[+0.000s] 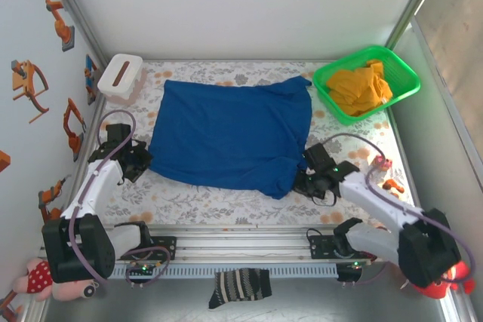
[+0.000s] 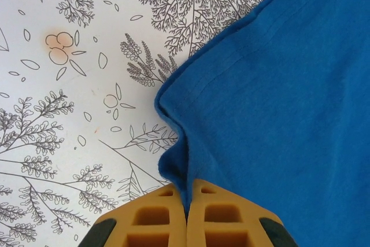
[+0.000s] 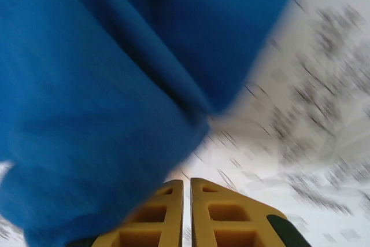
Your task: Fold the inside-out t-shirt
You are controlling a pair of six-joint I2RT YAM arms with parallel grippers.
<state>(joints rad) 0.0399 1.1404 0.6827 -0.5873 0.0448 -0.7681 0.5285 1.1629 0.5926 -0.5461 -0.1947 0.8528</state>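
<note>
My left gripper (image 2: 188, 192) is pinched tight on the hem of the inside-out t-shirt (image 1: 226, 137), at its near-left corner. My right gripper (image 3: 187, 184) sits at the t-shirt's near-right corner, jaws almost together. The blur hides whether cloth is caught. The t-shirt lies spread between both grippers.

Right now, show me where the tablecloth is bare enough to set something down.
The widest bare tablecloth is the near strip between the t-shirt and the front rail. A smaller patch lies right of the shirt, below the green basket. Crowded: both near shirt corners, where the left gripper and right gripper sit.
</note>
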